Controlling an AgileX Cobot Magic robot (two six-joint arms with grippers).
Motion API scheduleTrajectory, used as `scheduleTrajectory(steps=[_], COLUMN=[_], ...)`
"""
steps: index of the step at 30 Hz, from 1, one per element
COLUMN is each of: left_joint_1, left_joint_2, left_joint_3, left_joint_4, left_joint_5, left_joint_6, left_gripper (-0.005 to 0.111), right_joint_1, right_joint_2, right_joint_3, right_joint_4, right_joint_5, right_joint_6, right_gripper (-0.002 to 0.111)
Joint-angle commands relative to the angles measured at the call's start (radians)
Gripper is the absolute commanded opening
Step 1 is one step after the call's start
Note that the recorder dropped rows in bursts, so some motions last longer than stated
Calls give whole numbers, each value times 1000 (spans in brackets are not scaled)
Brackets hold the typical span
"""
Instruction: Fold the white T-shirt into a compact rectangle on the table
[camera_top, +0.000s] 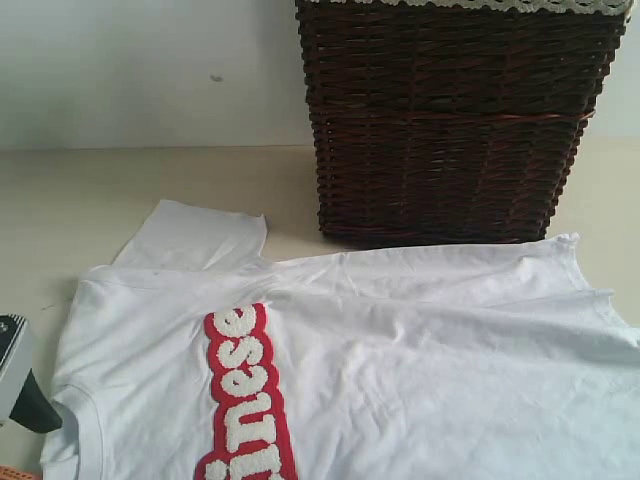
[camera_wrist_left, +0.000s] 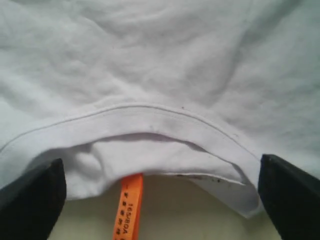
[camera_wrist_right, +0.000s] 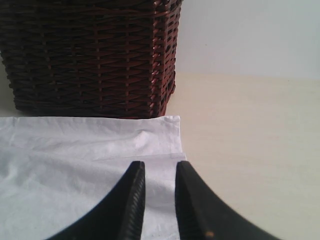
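Observation:
The white T-shirt lies spread flat on the table, a red band of fuzzy white letters running across its chest. My left gripper stands wide open at the neck opening. Its dark fingers are on either side of the collar, and the orange tag hangs between them. In the exterior view part of its body and a dark finger show, at the shirt's left edge. My right gripper hovers over a hem corner. Its jaws stand a narrow gap apart with nothing pinched.
A dark brown wicker basket stands at the back, touching the shirt's far edge, and shows in the right wrist view as a dark basket. One sleeve sticks out toward the back left. Bare tabletop lies beside the hem.

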Motion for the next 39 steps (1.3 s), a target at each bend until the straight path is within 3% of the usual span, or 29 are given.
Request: scheduleTrajectory(steps=[1, 7, 16, 39], left_joint_1=[0, -5, -113, -115], left_joint_2=[-4, 6, 71, 221], left_joint_3=[36, 47, 47, 50], left_joint_4=[-57, -57, -53, -16], left_joint_5=[1, -77, -160, -201], left_joint_6=[133, 143, 123, 141], left_gripper=[105, 105, 105, 105], right_joint_1=[0, 0, 0, 0], right_joint_2=[-7, -7, -7, -7], right_joint_3=[6, 6, 6, 6], right_joint_4=[0, 0, 2, -1], right_joint_5=[-10, -10, -10, -10], right_joint_6=[-4, -4, -4, -4], right_gripper=[23, 23, 23, 23])
